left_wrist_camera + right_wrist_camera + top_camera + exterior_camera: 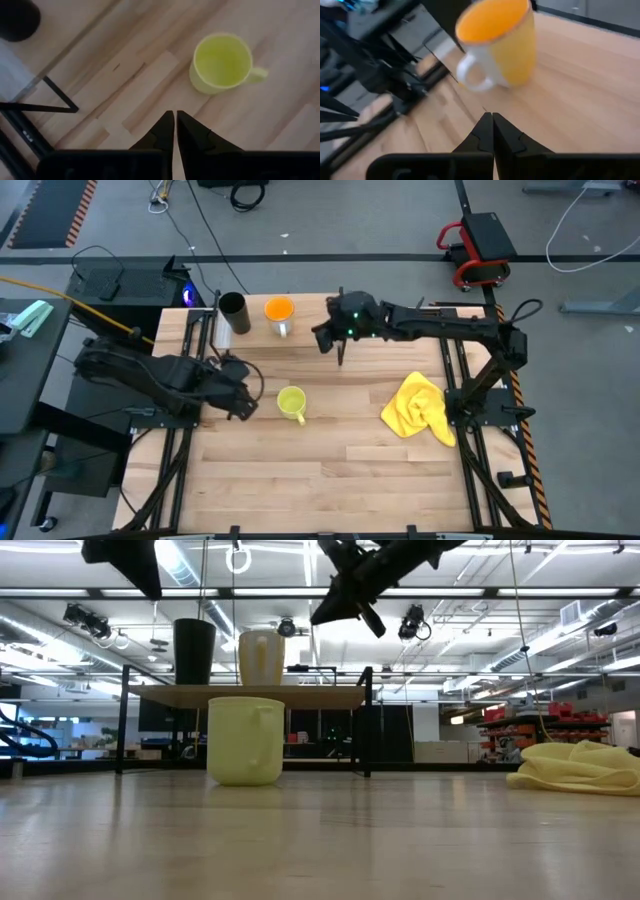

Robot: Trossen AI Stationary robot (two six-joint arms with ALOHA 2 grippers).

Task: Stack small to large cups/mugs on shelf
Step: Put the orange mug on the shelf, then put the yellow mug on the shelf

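Observation:
The black cup (232, 310) and the orange cup (279, 313) stand upright by their bases on the shelf (300, 696) at the table's far left. In the right wrist view the orange cup (500, 40) shows a white handle. The yellow-green mug (291, 402) stands upright on the tabletop, nearer than the shelf. My left gripper (248, 408) is shut, just left of the mug (222, 62), and touches nothing. My right gripper (341, 358) is shut and hangs in the air to the right of the orange cup, above the shelf's right end.
A crumpled yellow cloth (420, 408) lies on the table's right side. The shelf's thin black legs (45, 107) stand close to my left gripper. Bare butcher-block tabletop (330, 480) stretches along the near edge.

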